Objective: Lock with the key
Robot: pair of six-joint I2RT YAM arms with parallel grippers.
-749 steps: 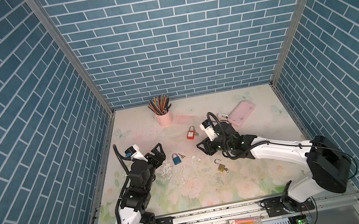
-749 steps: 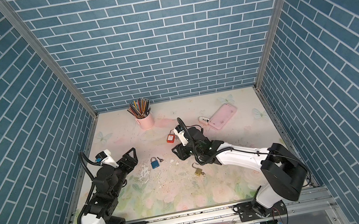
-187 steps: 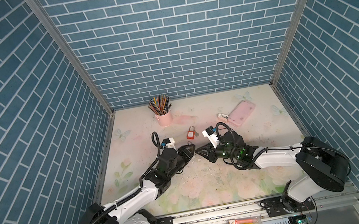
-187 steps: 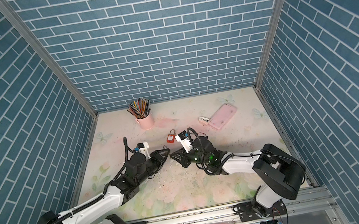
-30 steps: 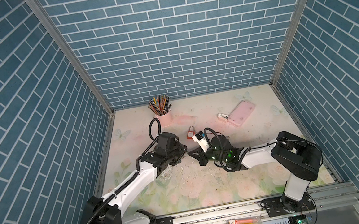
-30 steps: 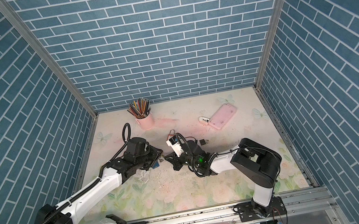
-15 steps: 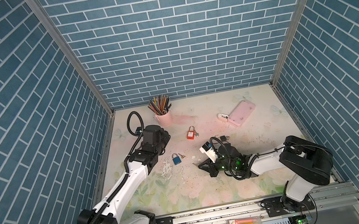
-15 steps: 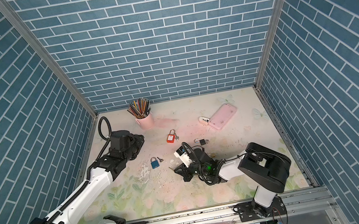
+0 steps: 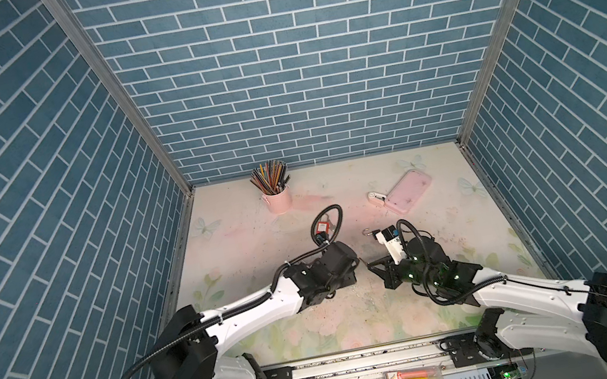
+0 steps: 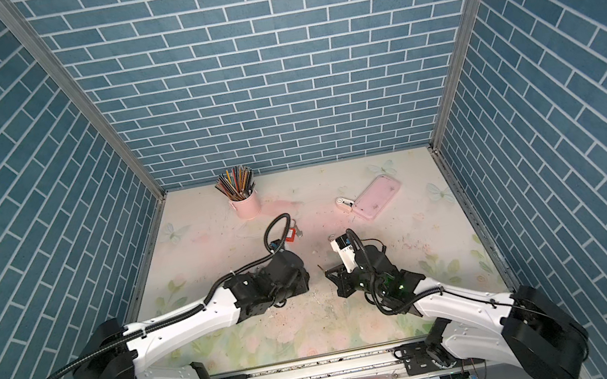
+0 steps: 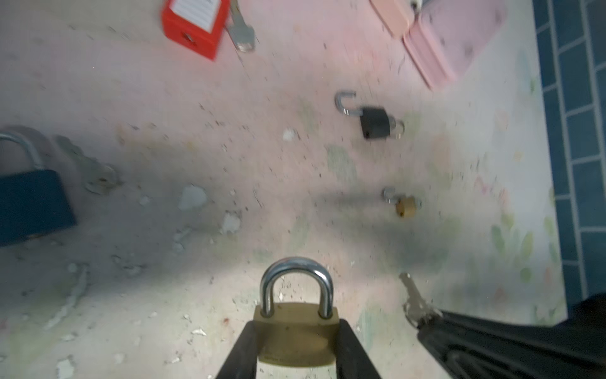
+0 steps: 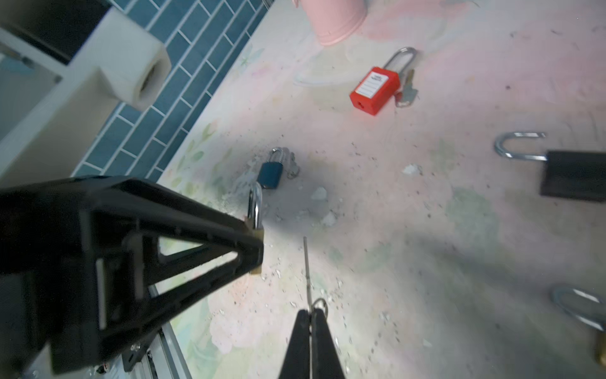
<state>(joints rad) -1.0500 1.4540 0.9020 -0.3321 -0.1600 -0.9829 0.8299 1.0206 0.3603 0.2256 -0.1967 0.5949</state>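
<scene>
The left gripper (image 11: 296, 324) pinches a brass padlock (image 11: 295, 343) by its narrow sides. One finger is on each side, and the steel shackle sticks out past the fingertips with both of its legs meeting the body. The body's underside is hidden between the fingers.

Just beside it, the right gripper (image 12: 311, 315) has its fingers pressed together on the head of a key (image 12: 307, 269). The key's ring sits at the fingertips and the blade points forward beyond them. The blade runs close by the left fingertip but is apart from the padlock and not in it.

A little past the left fingertips, a blue padlock (image 12: 270, 174) lies on the floral mat (image 9: 245, 251) with its own key (image 12: 292, 165) against it. Beyond the right fingertips lie a small brass padlock (image 11: 405, 206) and, further out, a black padlock (image 11: 377, 122), both with the shackle swung open.

Farther still from both pairs of fingers is a red padlock (image 12: 375, 90) with a key (image 12: 406, 92) touching its side.

Well beyond everything else, near the back wall, a pink cup (image 9: 278, 200) holds coloured pencils (image 9: 268, 173). A pink case (image 9: 407, 191) lies flat with a small white object (image 9: 376, 199) at its end.
</scene>
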